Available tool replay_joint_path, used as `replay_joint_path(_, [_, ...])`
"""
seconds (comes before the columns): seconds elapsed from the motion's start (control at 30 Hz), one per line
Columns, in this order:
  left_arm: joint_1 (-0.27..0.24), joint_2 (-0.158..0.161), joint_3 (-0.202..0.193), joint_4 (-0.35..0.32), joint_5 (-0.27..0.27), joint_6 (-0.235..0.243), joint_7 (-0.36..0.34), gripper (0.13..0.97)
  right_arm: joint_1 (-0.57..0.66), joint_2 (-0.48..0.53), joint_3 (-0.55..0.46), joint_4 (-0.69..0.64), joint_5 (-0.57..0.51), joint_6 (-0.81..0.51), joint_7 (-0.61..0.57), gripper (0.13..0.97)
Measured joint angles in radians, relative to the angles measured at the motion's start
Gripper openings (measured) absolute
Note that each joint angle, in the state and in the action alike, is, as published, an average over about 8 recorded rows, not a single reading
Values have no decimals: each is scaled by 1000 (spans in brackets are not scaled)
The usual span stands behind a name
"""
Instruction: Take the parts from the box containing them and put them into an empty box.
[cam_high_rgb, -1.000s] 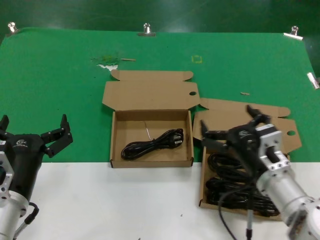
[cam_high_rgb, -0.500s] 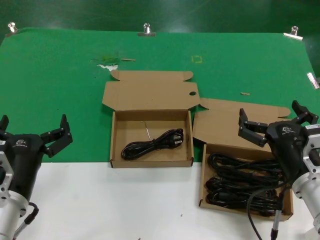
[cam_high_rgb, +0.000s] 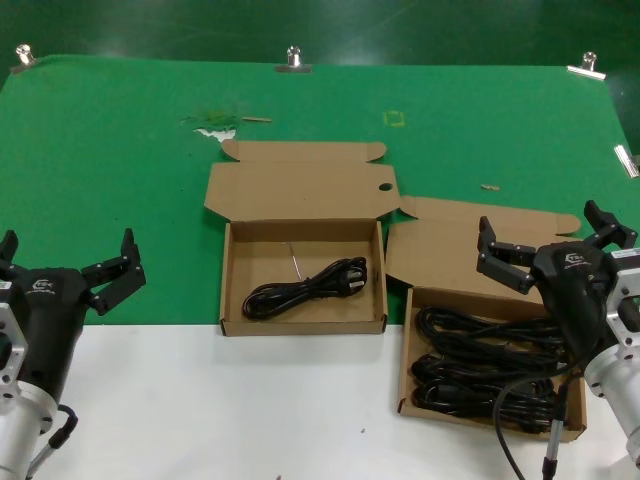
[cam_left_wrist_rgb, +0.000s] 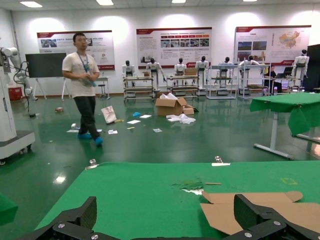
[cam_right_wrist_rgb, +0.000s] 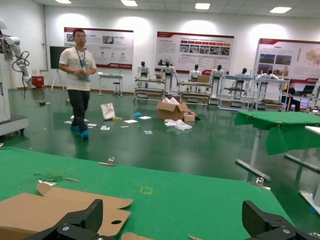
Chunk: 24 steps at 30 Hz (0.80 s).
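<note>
The right gripper (cam_high_rgb: 553, 245), fingers spread wide and empty, hovers over the far edge of the box containing them (cam_high_rgb: 490, 425). The parts (cam_high_rgb: 485, 370) lie below and nearer the robot, long axes probably across that box. The empty box (cam_high_rgb: 231, 285) sits to the left, already holding one cable (cam_high_rgb: 305, 287). The left gripper (cam_high_rgb: 68, 265) waits open, farther off.

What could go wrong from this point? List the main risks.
1. The parts in the box containing them lie as overlapping coils, so the open right end effector hovering above may lift several at once or snag one.
2. Its own hanging cable drapes across that box and could catch.
3. One cable already lies in the empty box; a careless drop could land on the rim.
</note>
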Motion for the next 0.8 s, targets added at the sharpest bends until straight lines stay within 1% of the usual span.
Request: replay_joint_path(0.8, [0, 0, 0, 0, 0, 0, 0, 966, 0, 0, 0, 0, 0, 0, 0, 966])
